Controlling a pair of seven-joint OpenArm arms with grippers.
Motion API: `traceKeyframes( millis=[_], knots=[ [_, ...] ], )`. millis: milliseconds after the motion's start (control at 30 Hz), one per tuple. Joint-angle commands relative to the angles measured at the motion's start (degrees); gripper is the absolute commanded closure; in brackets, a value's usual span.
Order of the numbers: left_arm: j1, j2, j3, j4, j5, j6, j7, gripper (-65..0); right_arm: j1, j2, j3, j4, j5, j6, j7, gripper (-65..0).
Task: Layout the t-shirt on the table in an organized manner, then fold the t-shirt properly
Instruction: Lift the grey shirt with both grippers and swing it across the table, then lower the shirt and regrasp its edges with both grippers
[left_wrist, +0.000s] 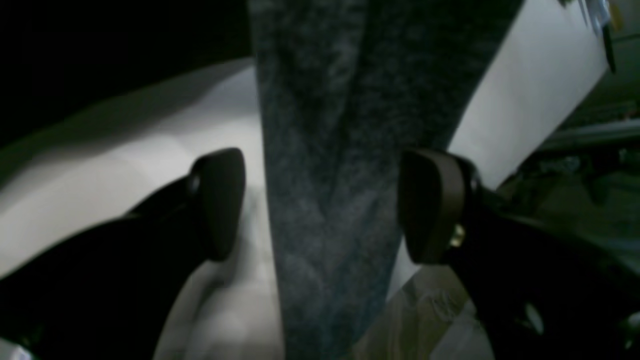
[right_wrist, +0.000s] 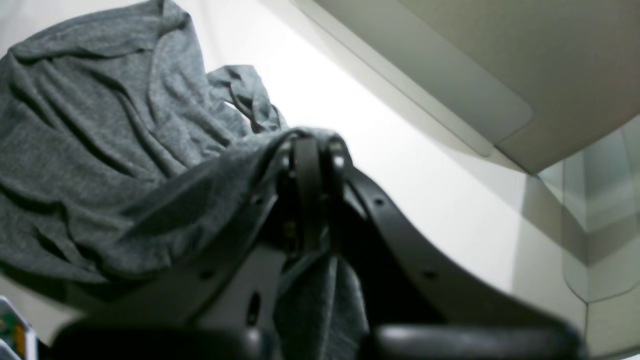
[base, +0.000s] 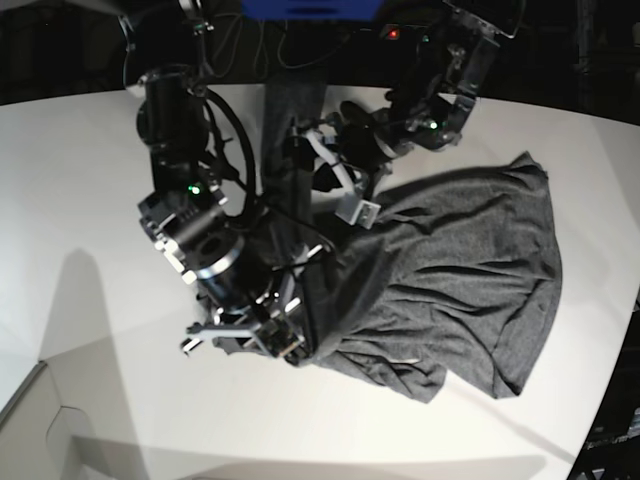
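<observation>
- Right hand (right_wrist: 310, 155): pressed together, pinching a fold of the t-shirt (right_wrist: 100, 150); cloth drapes over its fingers and hangs below them.
- Left hand (left_wrist: 322, 205): spread wide, a strip of shirt runs between the fingertips (left_wrist: 222, 200), touching neither.
- T-shirt (base: 470, 290) lies mostly on the right half of the white desk (base: 80, 200), wrinkled and bunched, one stretched band running to the far edge between the arms.
- Right hand (base: 285, 335) sits at the shirt's near-left edge; left hand (base: 345, 195) at its far-left part.
</observation>
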Motion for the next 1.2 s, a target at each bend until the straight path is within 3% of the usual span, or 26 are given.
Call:
traceKeyframes(
  millis=[0, 100, 267, 367, 500, 667, 900, 1167],
  knots=[
    [-1.2, -0.3, 0.7, 0.2, -0.9, -0.6, -0.7, -45.5, 1.6, -0.1, 0.1, 1.0, 0.5, -0.4, 2.1, 0.0],
    [-2.3, -0.4, 1.4, -2.3, -0.6, -0.6, -0.6, -34.5, 2.6, -0.1, 1.6, 1.0, 0.5, -0.4, 2.1, 0.0],
    [-2.3, -2.1, 0.1, -2.8, -0.9, -0.6, -0.6, 0.0, 4.2, 0.3, 5.2, 0.4, 0.5, -0.4, 2.1, 0.0],
    [-1.9, -5.8, -0.1, -0.2, -1.1, -0.6, -0.6, -2.2, 5.2, 1.9, 6.4, -1.0, 0.5, -0.4, 2.1, 0.0],
    [-1.8, -14.7, -0.9, 4.8, -1.1, -0.3, -0.6, 0.0, 5.7, 2.9, 8.2, -2.3, 0.5, -0.4, 2.1, 0.0],
    [-1.5, -20.8, -10.9, 7.3, -1.1, -0.5, -0.6, 0.0, 4.9, 2.8, 9.6, -2.2, 0.5, -0.4, 2.1, 0.0],
    [0.2, -22.1, -27.7, 4.6, -0.4, -0.6, -0.5, 0.0, -0.6, 3.2, 9.9, -2.1, 0.5, -0.4, 2.7, 0.0],
    [-3.5, -22.2, -38.8, -1.5, -0.4, -0.6, -0.5, 0.0, -2.1, 6.0, 10.8, -3.1, 0.5, -0.4, 2.8, 0.0]
  ],
)
